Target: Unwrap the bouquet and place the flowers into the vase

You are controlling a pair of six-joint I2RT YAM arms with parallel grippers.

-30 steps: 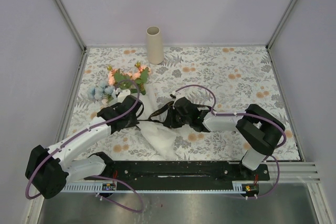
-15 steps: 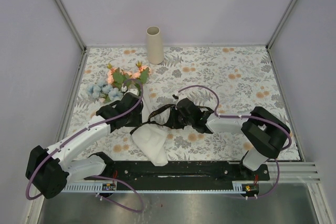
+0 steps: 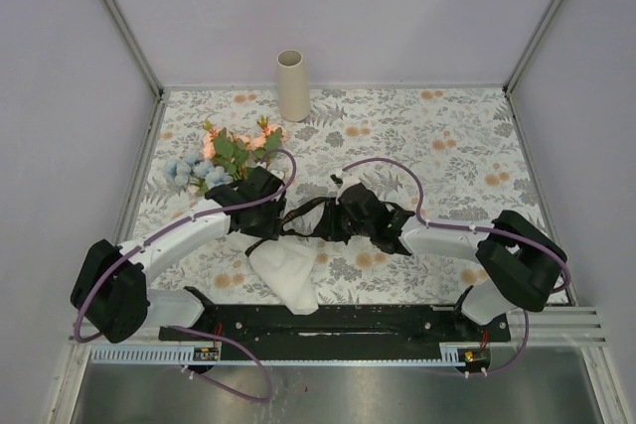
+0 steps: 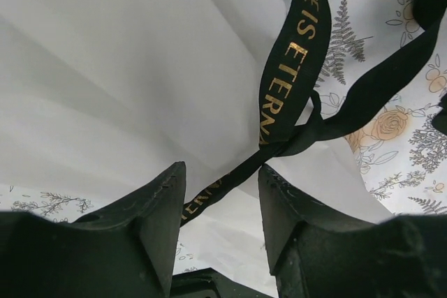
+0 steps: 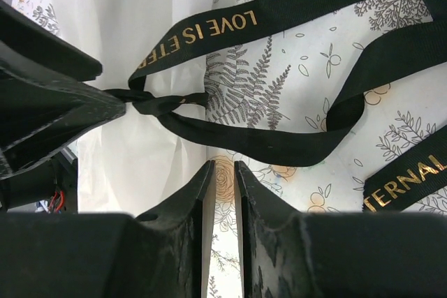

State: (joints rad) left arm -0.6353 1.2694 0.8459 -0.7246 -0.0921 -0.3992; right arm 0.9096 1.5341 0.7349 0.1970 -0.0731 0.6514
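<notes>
**A:** What is seen closest to the near edge of the desk (image 3: 447, 146)?

**B:** The near end of the white paper (image 3: 286, 280) is spread there, a little left of the middle.

**A:** And just beyond it?

**B:** The black ribbon (image 5: 209, 29), lettered in gold, is strung between the two arms and knotted around the paper.

**A:** How are the left fingers (image 4: 171, 200) held?

**B:** They are held apart above the paper. One strand of the ribbon runs through the gap between them and is not pinched.

**A:** And the right fingers (image 5: 202, 193)?

**B:** They are brought almost together, with only a thin slit left. Nothing but the desk's flowered pattern is seen through the slit. A loop of the ribbon is laid just ahead of the tips.

**A:** Where are the flowers (image 3: 224, 154) found?

**B:** They are laid on the desk just past the left fingers, toward the left edge and still wrapped in the far end of the paper. The pale-blue cluster is turned toward that edge and the peach-pink heads toward the far edge. The stems are hidden by the arm.

**A:** And the vase (image 3: 292, 84)?

**B:** It is stood upright at the far edge, left of the middle, beyond the flowers and not touched by them.
</notes>
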